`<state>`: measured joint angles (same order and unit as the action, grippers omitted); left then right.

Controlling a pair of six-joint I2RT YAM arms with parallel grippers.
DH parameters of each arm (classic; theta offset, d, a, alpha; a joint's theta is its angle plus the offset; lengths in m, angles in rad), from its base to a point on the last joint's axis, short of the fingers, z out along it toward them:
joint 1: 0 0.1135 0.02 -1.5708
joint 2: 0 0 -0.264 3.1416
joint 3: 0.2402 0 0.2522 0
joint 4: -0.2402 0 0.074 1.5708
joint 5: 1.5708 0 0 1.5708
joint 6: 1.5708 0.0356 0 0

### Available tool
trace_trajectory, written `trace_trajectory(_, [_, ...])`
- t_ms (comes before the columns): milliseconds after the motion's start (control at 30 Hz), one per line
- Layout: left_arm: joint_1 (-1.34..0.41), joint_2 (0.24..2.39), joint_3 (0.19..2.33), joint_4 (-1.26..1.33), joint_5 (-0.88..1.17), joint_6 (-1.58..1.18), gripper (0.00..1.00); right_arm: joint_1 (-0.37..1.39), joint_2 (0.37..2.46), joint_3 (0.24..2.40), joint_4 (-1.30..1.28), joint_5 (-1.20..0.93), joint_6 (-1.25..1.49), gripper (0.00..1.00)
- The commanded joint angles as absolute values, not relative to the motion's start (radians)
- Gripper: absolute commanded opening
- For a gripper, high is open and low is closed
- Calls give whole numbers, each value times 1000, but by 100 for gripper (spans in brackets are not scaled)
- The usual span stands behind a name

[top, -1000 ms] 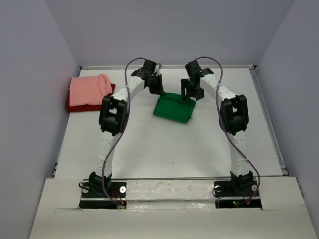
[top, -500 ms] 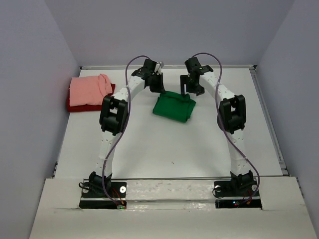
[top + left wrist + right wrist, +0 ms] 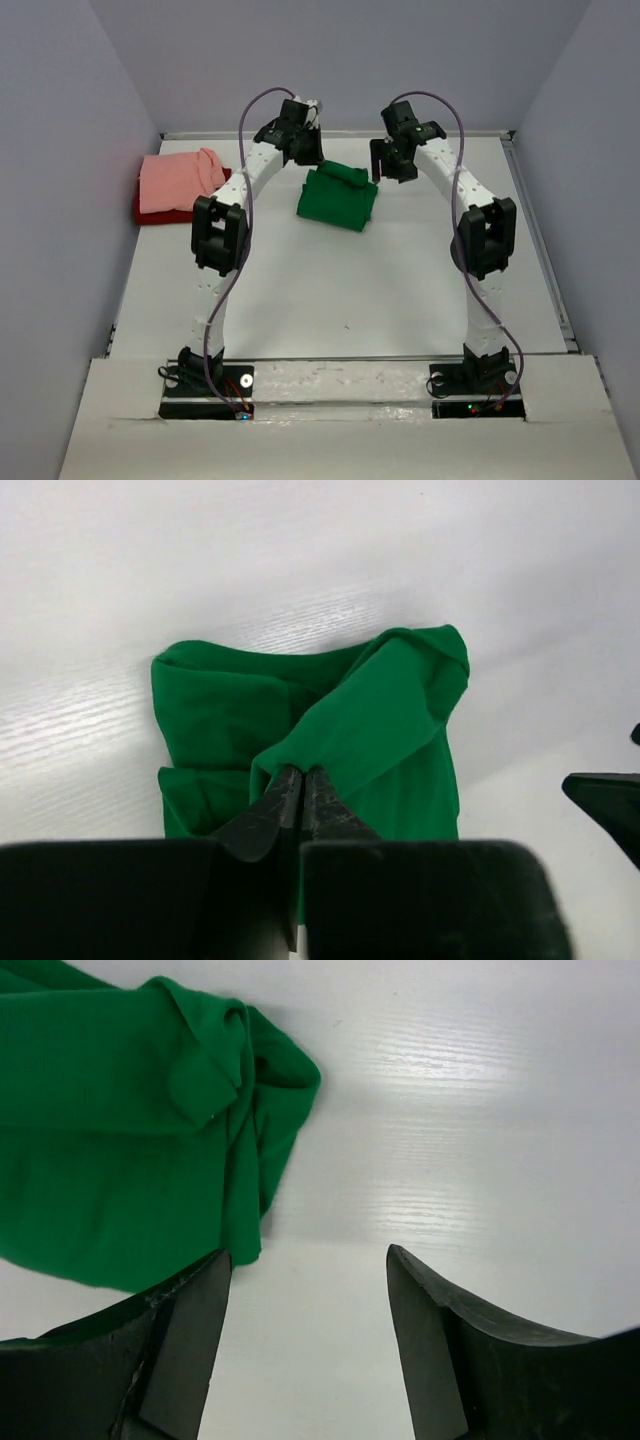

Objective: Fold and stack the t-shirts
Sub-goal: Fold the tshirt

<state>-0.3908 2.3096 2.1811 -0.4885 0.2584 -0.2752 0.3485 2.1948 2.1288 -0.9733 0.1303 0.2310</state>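
**Green shirt** (image 3: 337,198): folded, on table (image 3: 330,290), centre toward 12 o'clock.
**L gripper** (image 3: 297,790): clenched on a pinch of its top layer.
**R gripper** (image 3: 305,1260): released, over bare table at the shirt's 3 o'clock, not touching.
**Stack:** pink shirt (image 3: 178,180) on red shirt (image 3: 158,213), 10 o'clock.
**Step, prob.:** transfer green to stack.
**Next:** keep working on it in place with both grippers.

A white table (image 3: 330,290) stands enclosed by plain pale grey walls (image 3: 60,150).
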Motion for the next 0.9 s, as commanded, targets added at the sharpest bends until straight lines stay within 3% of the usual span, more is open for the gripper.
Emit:
trace_trajectory(0, [-382,2288,2249,-527,235,-255,30,356,2154,2137,-968,101,215,73])
trace_trajectory(33, [-382,2302,2266,-557,226,-261,70,356,2158,2144,-976,98,216,74])
trace_trajectory(67, [-383,2310,2267,-558,219,-268,90,356,2155,2141,-970,92,216,76])
trace_trajectory(100, [-382,2304,2246,-546,219,-282,99,356,2152,2132,-963,80,215,77])
trace_trajectory(300, [-374,2309,2174,-455,255,-304,99,356,2141,2108,-951,77,199,78])
trace_trajectory(400, [-382,2275,2152,-434,236,-308,99,356,2148,2100,-943,42,196,69])
trace_trajectory(433, [-383,2260,2114,-419,230,-307,99,356,2155,2112,-949,35,204,58])
trace_trajectory(467, [-387,2246,2114,-411,230,-307,99,356,2163,2112,-950,35,210,57])
trace_trajectory(533, [-385,2221,2085,-407,248,-308,99,367,2187,2135,-954,25,212,23])
trace_trajectory(567, [-387,2218,2076,-408,252,-308,98,377,2198,2147,-963,23,218,0])
trace_trajectory(733, [-397,2177,2011,-382,245,-318,80,397,2270,2278,-982,-75,204,0])
trace_trajectory(800, [-406,2146,1958,-350,242,-327,58,408,2316,2351,-992,-133,199,0])
trace_trajectory(833, [-408,2137,1939,-335,248,-330,37,408,2336,2388,-1005,-167,205,0])
trace_trajectory(867, [-408,2131,1916,-325,256,-331,22,408,2383,2426,-1040,-181,215,0])
